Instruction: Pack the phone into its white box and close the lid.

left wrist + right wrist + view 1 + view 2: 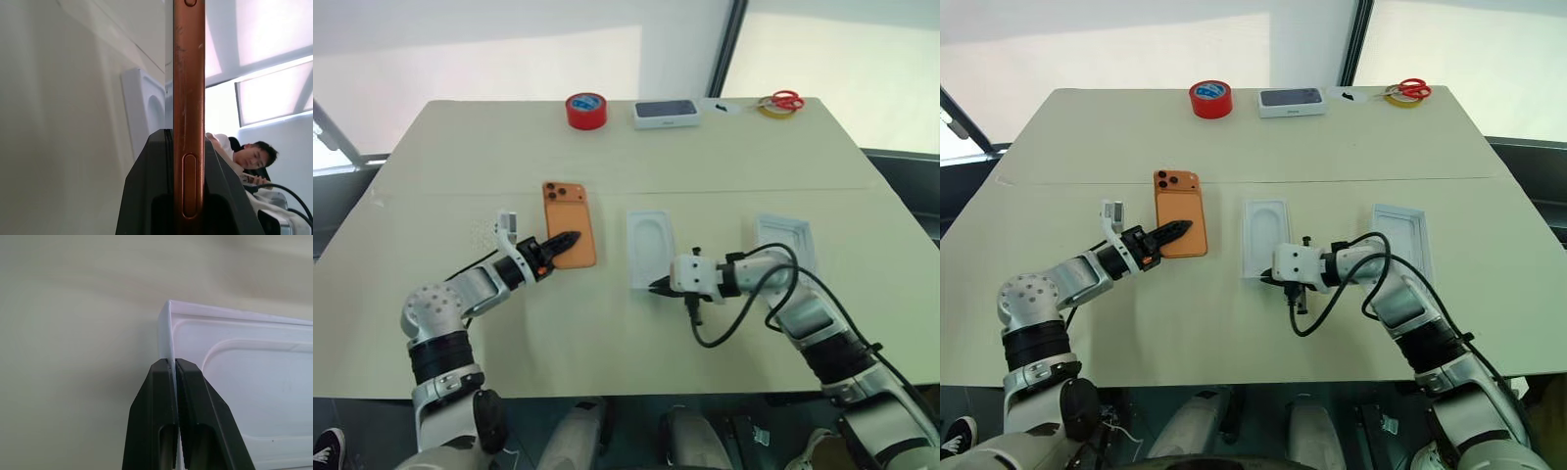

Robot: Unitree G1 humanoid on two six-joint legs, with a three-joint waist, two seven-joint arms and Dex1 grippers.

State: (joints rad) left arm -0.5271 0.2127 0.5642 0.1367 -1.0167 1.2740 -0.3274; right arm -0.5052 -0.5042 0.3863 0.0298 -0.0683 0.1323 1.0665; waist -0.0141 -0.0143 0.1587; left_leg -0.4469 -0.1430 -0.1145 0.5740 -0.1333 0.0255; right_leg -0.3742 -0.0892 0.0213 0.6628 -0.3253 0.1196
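Black left fingers [564, 240] pinch the orange rounded-corner smartphone [570, 223], right fingers [172, 382] clamp the shallow white moulded tray's [649, 247] wall; shift the tray.

Phone [570, 235] orange, with dark lenses in one corner; its edge in the left wrist view is coppery orange with pale scuffs. Left gripper [570, 239] black, with an orange spot behind the jaws. Right gripper [656, 286] black on a white housing, with a black cable. Insert [649, 249] plain white. Lid [783, 239] white. Worktop [607, 333] pale beige, unpatterned. Behind the phone: tape roll [586, 110] red with a blue core, box [667, 114] white with a dark top, scissors [787, 100] red-handled, on a yellow ring [771, 110].
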